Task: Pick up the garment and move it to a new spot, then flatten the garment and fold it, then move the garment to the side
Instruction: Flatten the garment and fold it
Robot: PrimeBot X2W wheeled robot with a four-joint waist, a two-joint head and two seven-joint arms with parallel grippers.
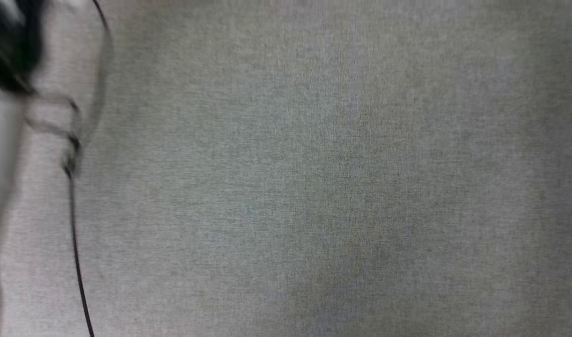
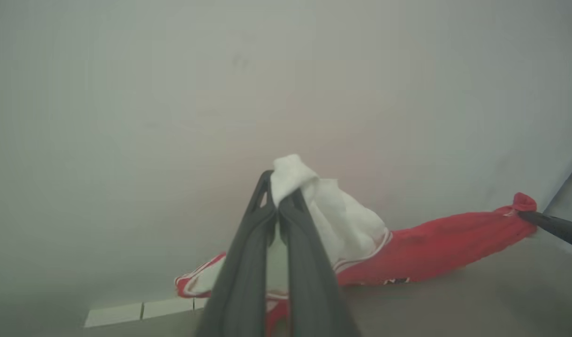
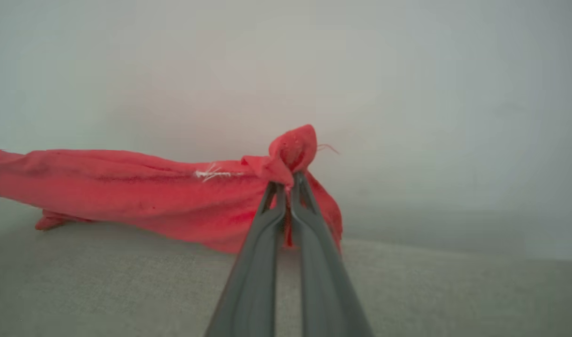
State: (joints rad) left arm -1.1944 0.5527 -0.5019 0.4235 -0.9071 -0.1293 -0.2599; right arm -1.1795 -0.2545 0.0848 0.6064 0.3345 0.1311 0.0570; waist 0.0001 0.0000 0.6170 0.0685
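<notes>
Left tool (image 2: 277,208) reaches over the grey table (image 3: 103,290), clamped on the white sleeve (image 2: 347,224) of the garment (image 2: 436,243). Right tool (image 3: 286,182) is clamped on its red corner. The garment is stretched between them, its lower folds hanging above the table.

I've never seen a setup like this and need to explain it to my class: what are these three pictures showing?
A two-armed robot took them. One camera on its head looks down at a grey cloth surface with a thin black cable. The other two sit on its wrists, each looking along that arm's two dark fingers. The left fingers are shut on the white sleeve of a red T-shirt; the right fingers are shut on a red corner, stretching it between them.
</notes>
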